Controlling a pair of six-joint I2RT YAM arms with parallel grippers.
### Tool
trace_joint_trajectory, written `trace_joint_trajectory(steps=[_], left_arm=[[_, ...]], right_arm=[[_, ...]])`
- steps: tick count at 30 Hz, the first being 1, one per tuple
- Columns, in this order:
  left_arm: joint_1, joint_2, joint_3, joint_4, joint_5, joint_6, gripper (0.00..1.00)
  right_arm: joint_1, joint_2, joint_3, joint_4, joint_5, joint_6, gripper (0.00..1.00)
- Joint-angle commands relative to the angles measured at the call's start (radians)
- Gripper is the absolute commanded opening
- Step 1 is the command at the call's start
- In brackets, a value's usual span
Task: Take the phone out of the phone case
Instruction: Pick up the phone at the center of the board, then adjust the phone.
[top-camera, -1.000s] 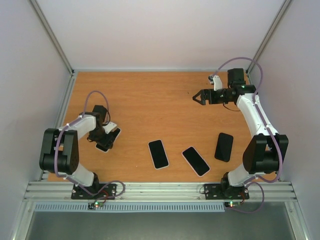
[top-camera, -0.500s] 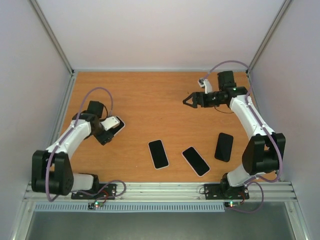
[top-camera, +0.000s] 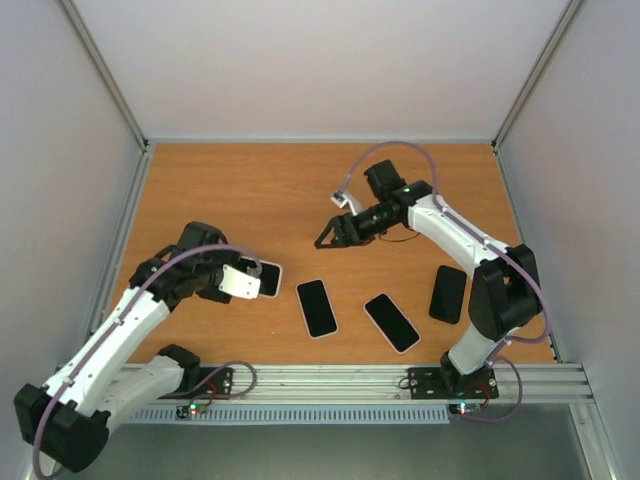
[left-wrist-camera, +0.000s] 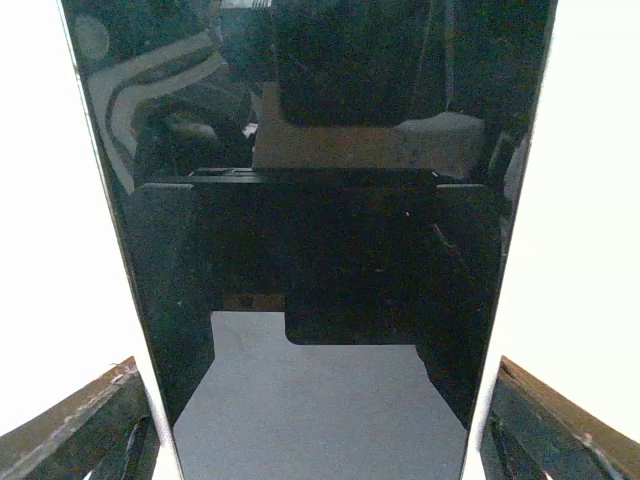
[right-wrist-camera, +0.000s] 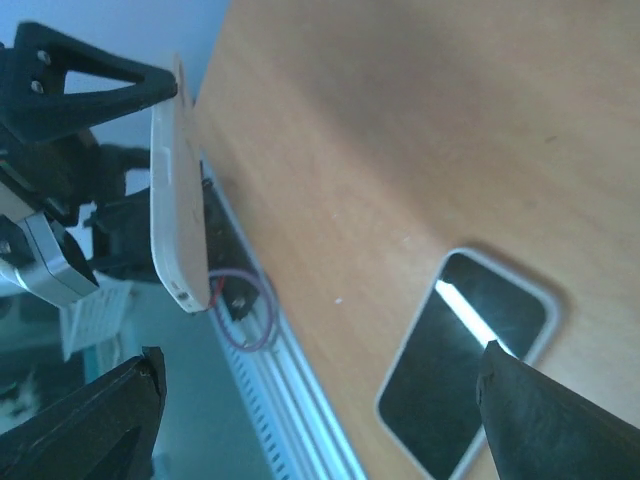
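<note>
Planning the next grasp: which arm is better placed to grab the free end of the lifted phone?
Right: the right gripper is open, empty and aimed at the phone, which the left gripper holds.

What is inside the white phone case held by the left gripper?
A black glossy-screened phone fills the white phone case, screen showing. Its back and the case's inner surface are covered.

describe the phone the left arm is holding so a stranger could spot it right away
On the wooden table, find the left gripper near the front left. The phone is clamped in its jaws, dark screen with a white rim. The other three phones lie flat, ungripped.
</note>
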Motion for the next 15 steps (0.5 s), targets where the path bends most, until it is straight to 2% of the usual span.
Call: trace_joint_trajectory(steps=[1, 6, 15], left_arm=[[-0.065, -0.056, -0.019, 0.027, 0.015, 0.300, 0.51], [-0.135, -0.041, -0.001, 0.030, 0.004, 0.389, 0.51], [-0.201, 0.009, 0.054, 0.026, -0.007, 0.464, 0.51]], right_arm=[[0.090, 0.036, 0.055, -0.052, -0.073, 0.039, 0.87], [0.188, 0.089, 0.126, -0.093, -0.058, 0.038, 0.87], [0.283, 0.187, 0.226, -0.117, -0.061, 0.061, 0.83]])
